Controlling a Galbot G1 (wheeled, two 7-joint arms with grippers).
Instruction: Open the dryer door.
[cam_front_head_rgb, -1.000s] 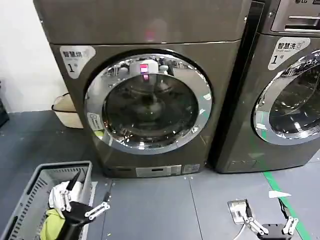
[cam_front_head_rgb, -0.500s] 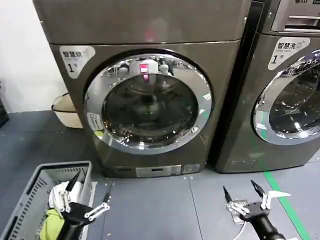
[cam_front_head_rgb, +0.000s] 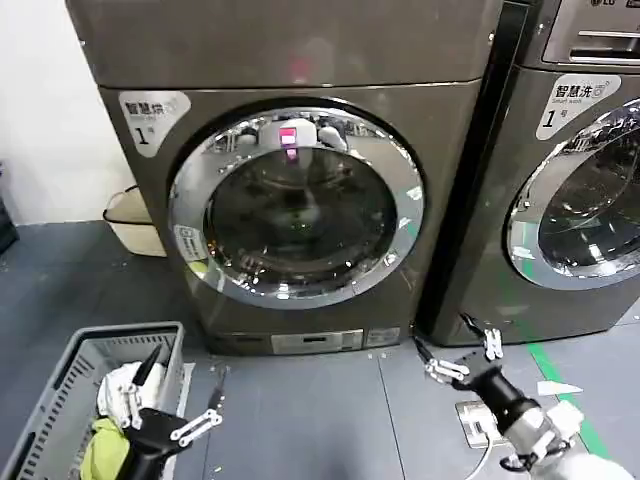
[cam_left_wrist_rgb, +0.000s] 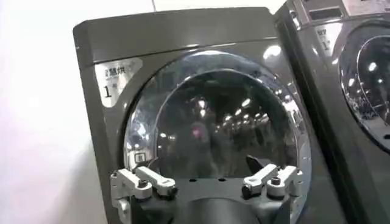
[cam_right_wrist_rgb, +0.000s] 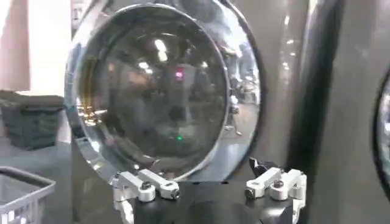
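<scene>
The dryer door (cam_front_head_rgb: 296, 205) is a round porthole with a wide chrome rim and dark glass, lying shut against the bronze-grey machine. My right gripper (cam_front_head_rgb: 447, 338) is open, low above the floor, in front of the machine's lower right corner and below the door. In the right wrist view the door (cam_right_wrist_rgb: 158, 85) stands ahead of the open right gripper (cam_right_wrist_rgb: 210, 182), apart from it. My left gripper (cam_front_head_rgb: 180, 388) hangs open at the lower left beside the basket, holding nothing. In the left wrist view the door (cam_left_wrist_rgb: 213, 122) is farther off beyond the open left gripper (cam_left_wrist_rgb: 210, 181).
A grey laundry basket (cam_front_head_rgb: 60, 385) with clothes sits on the floor at the left. A second machine (cam_front_head_rgb: 580, 200) with its own chrome door adjoins on the right. A beige basin (cam_front_head_rgb: 130, 225) stands by the wall. A metal floor plate (cam_front_head_rgb: 478, 420) and green tape (cam_front_head_rgb: 560, 390) lie near the right arm.
My right gripper has risen from the bottom edge and moved forward and left toward the dryer's lower right corner. The left arm and the door have not moved.
</scene>
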